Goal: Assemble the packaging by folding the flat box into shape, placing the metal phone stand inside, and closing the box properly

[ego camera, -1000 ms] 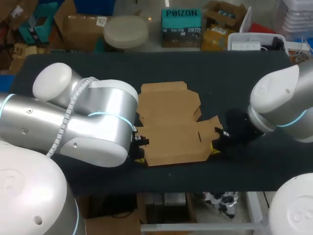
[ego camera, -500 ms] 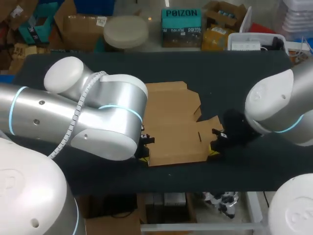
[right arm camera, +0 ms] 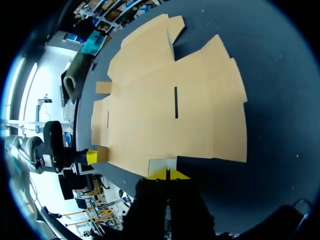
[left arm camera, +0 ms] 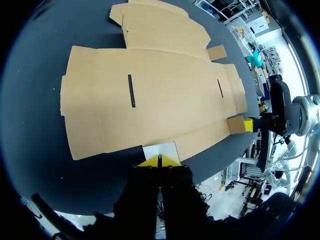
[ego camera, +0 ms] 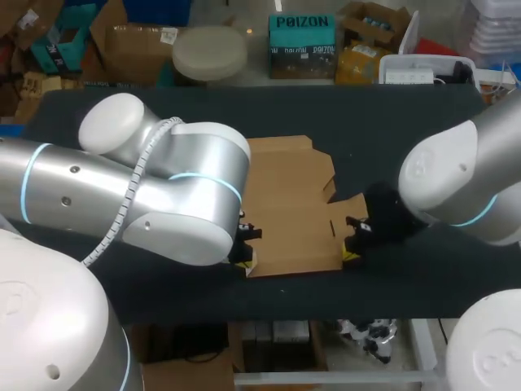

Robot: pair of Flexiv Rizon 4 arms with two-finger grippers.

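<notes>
Near the front edge of the surface (ego camera: pixel 423 114), about midway along it, the flat box (ego camera: pixel 289 204) lies unfolded. The left tool (ego camera: pixel 247 260) and right tool (ego camera: pixel 349 254) sit at its opposite ends, each with tips pressed together against a small end tab (left arm camera: pixel 160 149) and nothing held between them. Over the last second both crept inward toward each other. Judgement: the first fold is only starting. The phone stand is not in view.
</notes>
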